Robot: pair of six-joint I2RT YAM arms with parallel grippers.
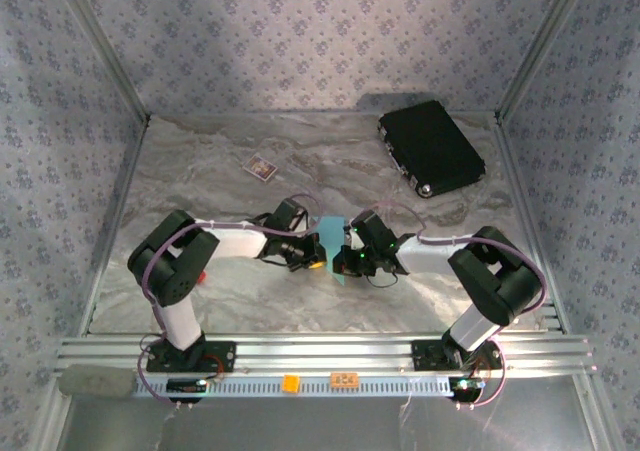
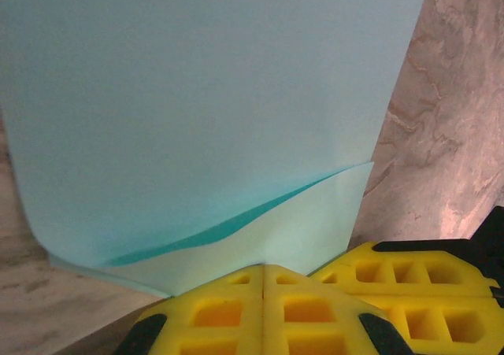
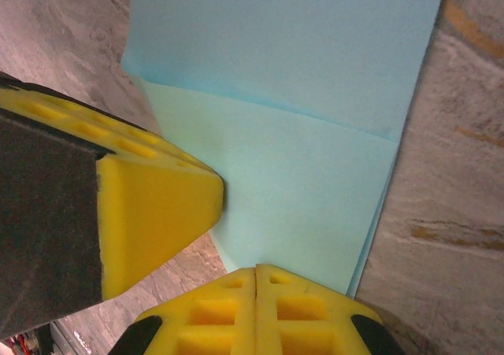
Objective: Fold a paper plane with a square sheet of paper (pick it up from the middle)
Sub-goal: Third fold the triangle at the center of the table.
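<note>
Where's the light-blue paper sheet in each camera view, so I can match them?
Top external: thin light-blue paper sheet, dead centre.
Left wrist: sheet upper left and middle.
Right wrist: sheet upper middle to bottom.
Shared landmark: grey marbled table beside it.

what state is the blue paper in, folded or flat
Folded. The blue paper shows two layers, one bowing off the other, and a crease crosses it.

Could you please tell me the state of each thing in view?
Square sheet of paper: folded over in two layers, gripped by both arms.
Left gripper: fingers shut on the paper's edge.
Right gripper: fingers shut on the paper's edge.
Black case: closed, flat on the table.
Small dark card: flat on the table.
</note>
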